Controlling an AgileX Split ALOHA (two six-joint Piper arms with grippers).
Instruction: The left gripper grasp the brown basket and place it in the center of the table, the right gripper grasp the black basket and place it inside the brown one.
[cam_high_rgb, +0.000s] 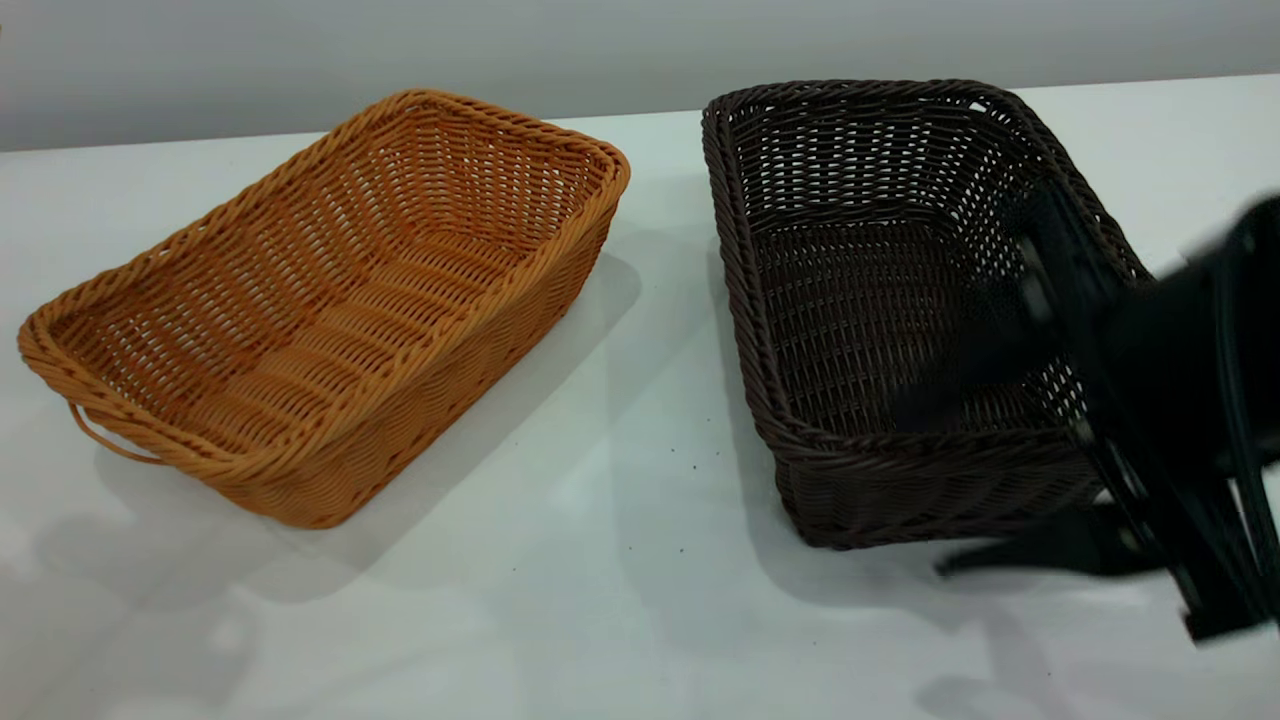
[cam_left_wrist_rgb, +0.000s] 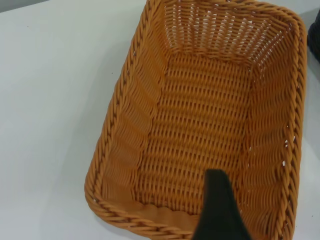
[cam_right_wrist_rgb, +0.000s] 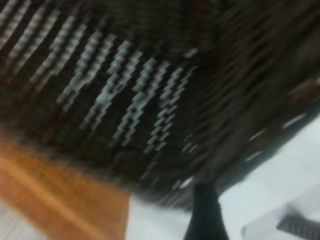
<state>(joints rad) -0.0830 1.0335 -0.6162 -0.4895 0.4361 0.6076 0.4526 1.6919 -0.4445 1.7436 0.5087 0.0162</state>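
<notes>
The brown basket (cam_high_rgb: 330, 300) stands empty on the left of the table (cam_high_rgb: 620, 560). The black basket (cam_high_rgb: 880, 300) stands empty on the right, apart from it. My right gripper (cam_high_rgb: 922, 492) is open and straddles the black basket's near wall by its right corner, with one finger inside and one outside. The right wrist view shows the black basket's weave (cam_right_wrist_rgb: 125, 90) close up and the brown basket (cam_right_wrist_rgb: 60, 200) beyond it. My left gripper (cam_left_wrist_rgb: 245, 200) is held high, off to the side of the brown basket (cam_left_wrist_rgb: 200, 115). Only one of its fingers (cam_left_wrist_rgb: 217, 210) shows, in front of the basket's inside near an end wall.
The white table runs on between and in front of the baskets. A grey wall (cam_high_rgb: 600, 40) rises behind the table's far edge. The right arm's black cables (cam_high_rgb: 1230, 400) hang at the right edge.
</notes>
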